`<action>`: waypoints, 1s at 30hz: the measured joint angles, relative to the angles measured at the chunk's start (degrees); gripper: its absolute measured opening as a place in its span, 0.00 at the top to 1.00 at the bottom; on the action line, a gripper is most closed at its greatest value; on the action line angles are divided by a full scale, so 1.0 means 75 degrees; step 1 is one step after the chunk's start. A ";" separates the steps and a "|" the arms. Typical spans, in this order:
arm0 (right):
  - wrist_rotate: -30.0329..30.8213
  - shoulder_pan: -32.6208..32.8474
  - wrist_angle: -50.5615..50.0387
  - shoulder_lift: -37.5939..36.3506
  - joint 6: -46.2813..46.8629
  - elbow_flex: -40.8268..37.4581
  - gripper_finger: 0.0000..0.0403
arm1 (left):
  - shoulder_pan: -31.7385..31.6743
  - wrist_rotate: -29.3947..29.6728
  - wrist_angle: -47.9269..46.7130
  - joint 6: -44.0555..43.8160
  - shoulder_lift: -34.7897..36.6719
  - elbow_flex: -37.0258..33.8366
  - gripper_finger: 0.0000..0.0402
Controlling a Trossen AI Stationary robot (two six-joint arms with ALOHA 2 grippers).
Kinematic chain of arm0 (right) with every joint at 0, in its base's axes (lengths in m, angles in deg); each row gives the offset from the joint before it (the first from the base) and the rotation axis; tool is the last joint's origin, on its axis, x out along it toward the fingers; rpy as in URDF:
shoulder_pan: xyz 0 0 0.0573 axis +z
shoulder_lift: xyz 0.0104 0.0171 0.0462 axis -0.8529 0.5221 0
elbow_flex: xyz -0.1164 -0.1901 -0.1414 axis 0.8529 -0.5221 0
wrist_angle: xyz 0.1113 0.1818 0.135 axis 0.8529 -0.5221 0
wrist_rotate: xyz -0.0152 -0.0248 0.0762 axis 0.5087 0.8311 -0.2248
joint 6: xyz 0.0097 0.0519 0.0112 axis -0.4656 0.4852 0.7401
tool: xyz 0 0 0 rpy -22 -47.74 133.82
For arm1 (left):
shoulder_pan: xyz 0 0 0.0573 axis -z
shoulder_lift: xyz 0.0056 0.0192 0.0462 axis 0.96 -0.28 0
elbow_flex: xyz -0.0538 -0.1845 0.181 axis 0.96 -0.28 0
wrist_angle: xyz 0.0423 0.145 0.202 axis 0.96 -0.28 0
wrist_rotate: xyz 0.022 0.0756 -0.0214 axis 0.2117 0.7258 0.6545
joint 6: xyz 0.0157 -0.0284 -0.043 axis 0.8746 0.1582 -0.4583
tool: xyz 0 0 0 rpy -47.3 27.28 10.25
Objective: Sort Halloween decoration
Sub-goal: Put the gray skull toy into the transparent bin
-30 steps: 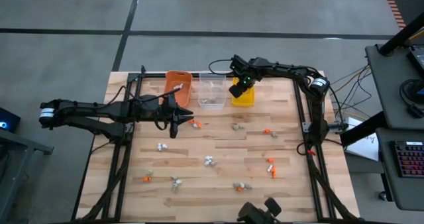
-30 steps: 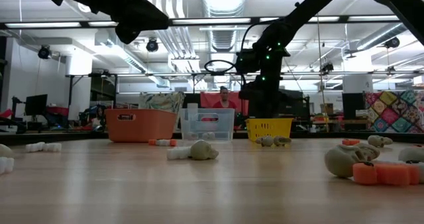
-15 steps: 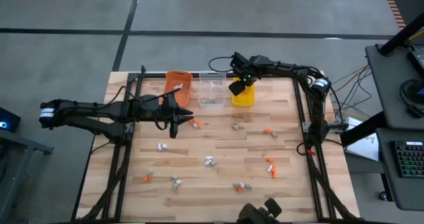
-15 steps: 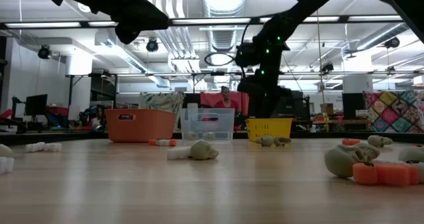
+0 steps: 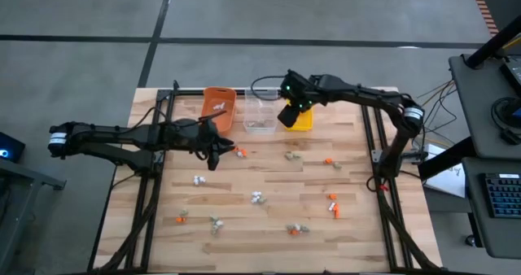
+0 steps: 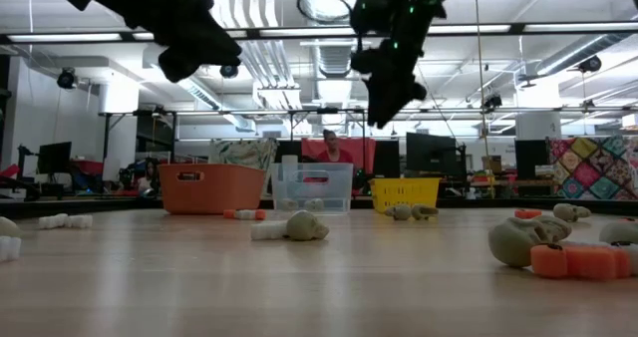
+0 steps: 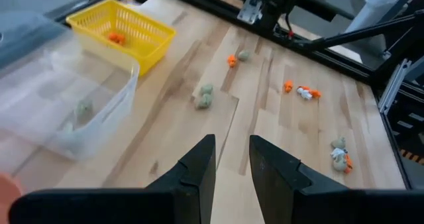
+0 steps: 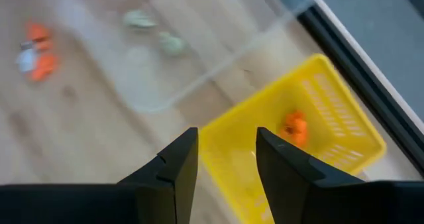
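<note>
Since a second ago our right gripper (image 5: pixel 290 115) has risen from the yellow basket (image 5: pixel 303 120) and swung toward the clear bin (image 5: pixel 260 112); its fingers (image 8: pixel 173 164) stand apart, empty, with an orange trinket (image 8: pixel 293 127) lying in the basket below. Our left gripper (image 5: pixel 213 154) hangs near the orange bin (image 5: pixel 218 104), fingers (image 7: pixel 199 168) narrowly parted, holding nothing. More Halloween trinkets (image 5: pixel 256 198) are scattered over the desk (image 5: pixel 269 173).
</note>
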 joint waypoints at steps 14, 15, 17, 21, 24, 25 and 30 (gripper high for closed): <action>0.0200 0.2383 0.0451 -0.1002 -0.0043 -0.0938 0.71 | 0.0700 -0.0210 -0.0671 -0.0490 0.0000 -0.0003 0.81; 0.0200 0.2515 0.0488 -0.1066 -0.0013 -0.1049 0.71 | 0.0740 -0.0207 -0.0671 -0.0500 0.0000 -0.0003 0.81; 0.0203 0.2777 0.0606 -0.1172 0.0077 -0.1266 0.72 | 0.0812 -0.0210 -0.0677 -0.0545 0.0000 -0.0003 0.81; 0.0201 0.3223 0.0632 -0.1297 0.0059 -0.1712 0.73 | 0.0871 -0.0207 -0.0669 -0.0558 0.0000 -0.0003 0.81; 0.0203 0.3536 0.0642 -0.1304 -0.0123 -0.2046 0.74 | 0.0873 -0.0207 -0.0631 -0.0557 0.0000 -0.0003 0.81; 0.0202 0.3626 0.0659 -0.1304 -0.0148 -0.2168 0.74 | 0.0871 -0.0207 -0.0636 -0.0552 0.0000 -0.0003 0.81; 0.0200 0.3973 0.1165 -0.1324 -0.0117 -0.2867 0.76 | 0.0872 -0.0207 -0.0511 -0.0361 0.0000 -0.0003 0.81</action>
